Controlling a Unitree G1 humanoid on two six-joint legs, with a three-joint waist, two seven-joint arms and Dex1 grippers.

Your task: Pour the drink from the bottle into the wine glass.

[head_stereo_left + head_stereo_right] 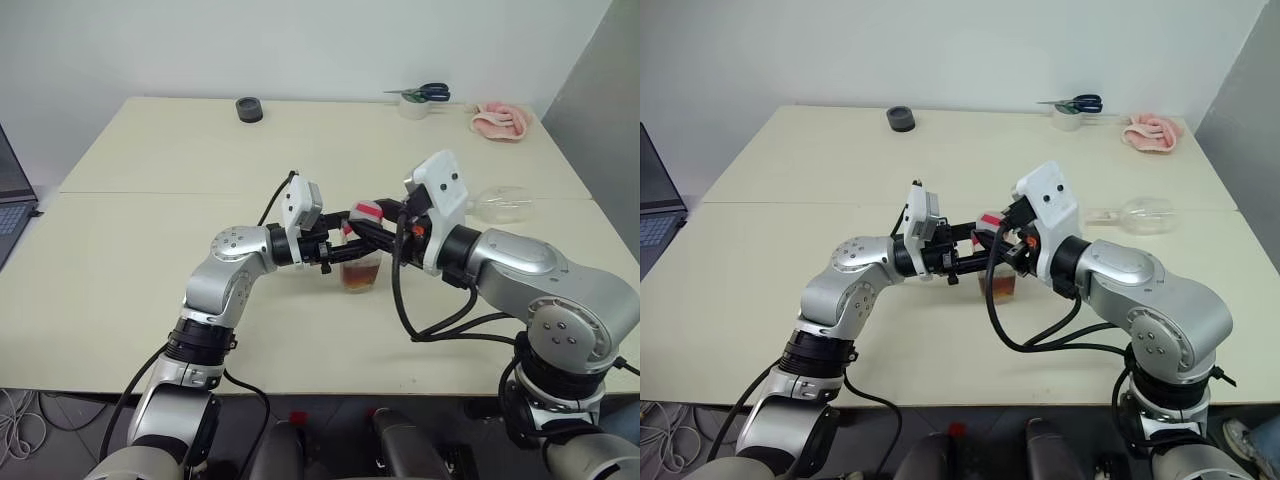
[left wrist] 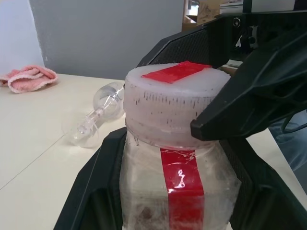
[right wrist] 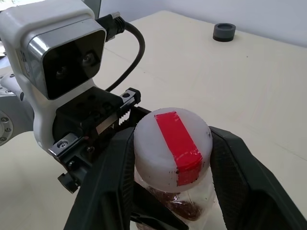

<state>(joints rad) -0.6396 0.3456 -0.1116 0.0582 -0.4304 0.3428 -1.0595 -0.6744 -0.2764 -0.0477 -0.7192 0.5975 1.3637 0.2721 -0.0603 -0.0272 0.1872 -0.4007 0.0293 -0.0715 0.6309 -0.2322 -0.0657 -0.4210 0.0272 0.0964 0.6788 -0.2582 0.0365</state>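
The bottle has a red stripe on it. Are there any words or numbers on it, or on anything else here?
No readable words or numbers anywhere.
Bottle: the red strip is plain, no print.
Cap: plain red tape only.
Laptop: its keys are too small to read.

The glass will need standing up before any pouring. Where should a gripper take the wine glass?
By the thin stem, coming from above. The wine glass lies on its side on the table, so the stem is level and clear, while the rounded bowl is wide and slippery.
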